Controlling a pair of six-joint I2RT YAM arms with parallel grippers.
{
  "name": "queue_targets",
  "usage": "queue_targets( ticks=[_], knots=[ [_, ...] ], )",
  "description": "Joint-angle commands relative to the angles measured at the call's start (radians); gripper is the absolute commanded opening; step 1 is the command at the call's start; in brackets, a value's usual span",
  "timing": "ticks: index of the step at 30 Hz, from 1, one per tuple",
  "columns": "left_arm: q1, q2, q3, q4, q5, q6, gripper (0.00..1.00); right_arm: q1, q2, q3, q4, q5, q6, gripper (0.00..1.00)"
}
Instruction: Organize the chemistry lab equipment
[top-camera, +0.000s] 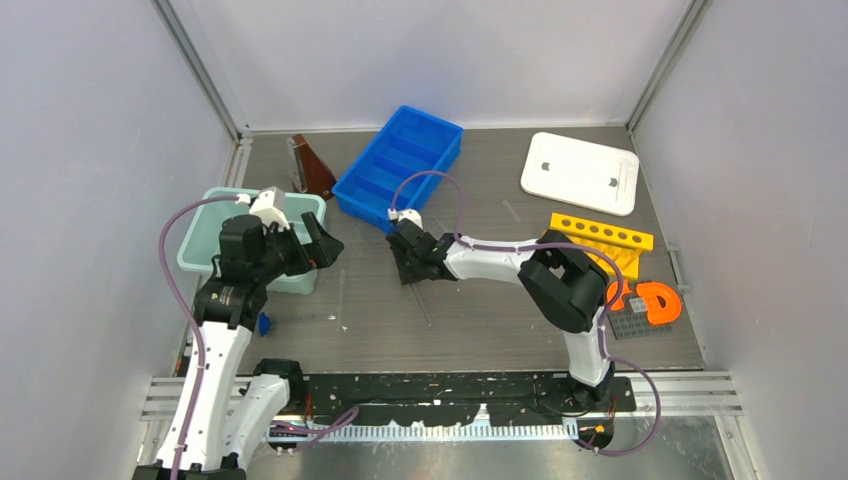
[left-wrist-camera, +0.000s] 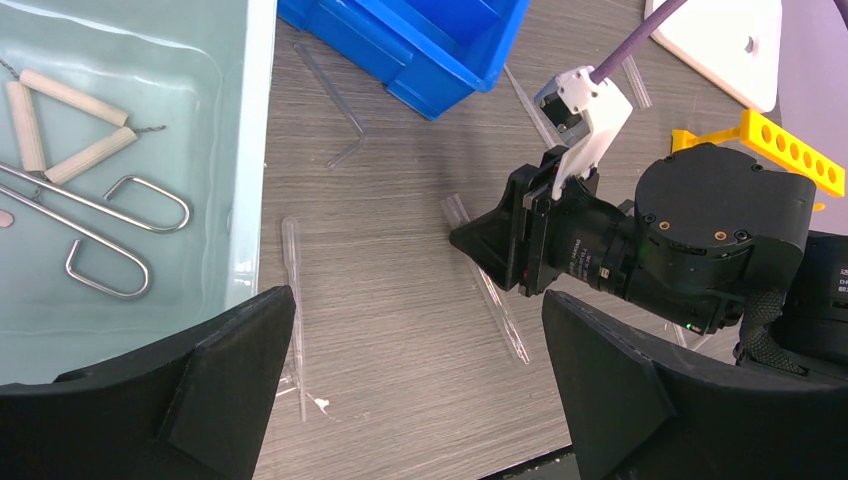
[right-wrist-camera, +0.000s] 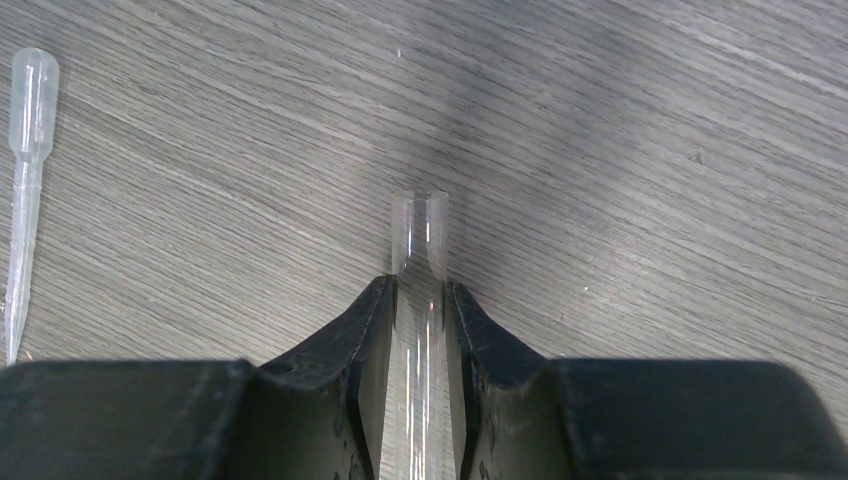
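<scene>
My right gripper (right-wrist-camera: 419, 290) is shut on a thin clear glass tube (right-wrist-camera: 419, 225) that lies on the table, its open end sticking out past the fingertips. From above, this gripper (top-camera: 408, 262) is low at the table's middle, and the left wrist view shows the tube (left-wrist-camera: 495, 300) running out from under it. My left gripper (left-wrist-camera: 418, 300) hangs open and empty beside the teal tray (left-wrist-camera: 255, 150). In the tray lie silver tongs (left-wrist-camera: 90, 220) and a white triangle (left-wrist-camera: 65, 120). A clear pipette (left-wrist-camera: 292, 290) rests by the tray wall.
A blue divided bin (top-camera: 400, 165) stands at the back centre, with a bent glass tube (left-wrist-camera: 335, 100) in front of it. A white lid (top-camera: 580, 172) lies back right and a yellow holed rack (top-camera: 600, 237) right. An orange piece (top-camera: 655, 300) lies near the right arm, a brown object (top-camera: 312, 165) at the back.
</scene>
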Motion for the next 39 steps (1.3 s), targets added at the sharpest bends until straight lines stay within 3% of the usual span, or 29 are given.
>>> queue_targets(
  ticks=[1,12,20,28,33,39],
  knots=[
    [-0.003,-0.015,0.010,0.014,0.008,0.011,0.98,0.005,-0.018,0.016,0.008,0.037,0.006,0.24],
    [-0.007,-0.012,0.003,0.027,0.089,-0.001,0.99,0.006,-0.228,-0.071,0.084,0.037,0.082,0.20],
    [-0.006,-0.049,-0.010,0.072,0.296,-0.073,0.97,0.005,-0.418,-0.156,0.191,0.027,0.155,0.19],
    [-0.015,-0.041,-0.062,0.274,0.510,-0.239,0.92,0.005,-0.600,-0.213,0.283,0.031,0.198,0.19],
    [-0.101,-0.041,-0.108,0.429,0.496,-0.349,0.88,0.005,-0.685,-0.216,0.282,0.021,0.208,0.19],
    [-0.304,0.013,-0.108,0.475,0.351,-0.348,0.84,0.005,-0.737,-0.232,0.293,0.031,0.229,0.19]
  ],
)
